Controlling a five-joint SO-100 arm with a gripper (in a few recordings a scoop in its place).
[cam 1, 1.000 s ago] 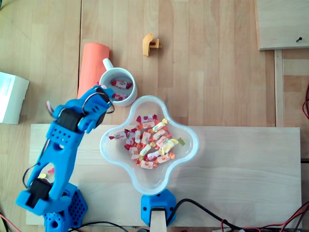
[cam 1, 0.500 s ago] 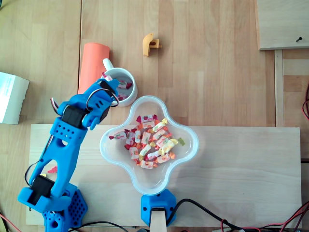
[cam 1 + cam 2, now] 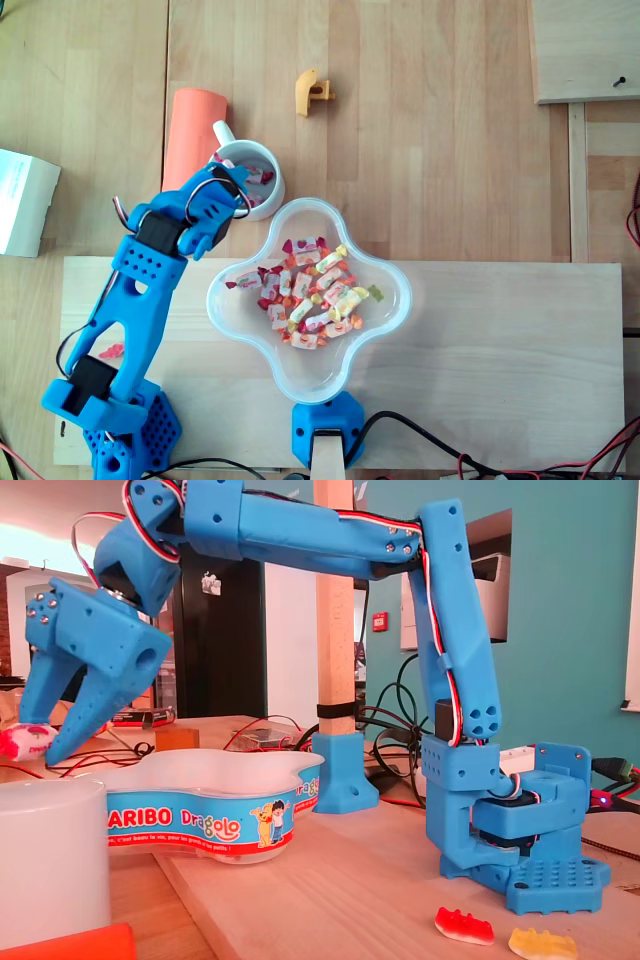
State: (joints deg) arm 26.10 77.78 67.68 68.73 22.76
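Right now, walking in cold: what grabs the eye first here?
The bright blue arm, its hand pinching a pink-and-white wrapped sweet over the white mug at the left of the fixed view. Next, the clover-shaped clear tub heaped with sweets at the middle of the overhead view, right beside the mug. Two loose gummy bears lie on the wooden board by the arm's base.

Wooden table [image 3: 450,150] bears mug [image 3: 279,184], candy bowl [image 3: 312,372], orange roll [image 3: 190,130]

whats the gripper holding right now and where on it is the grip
A pink-and-white wrapped candy, pinched across its body between the tips of the gripper fingers, above the white mug.
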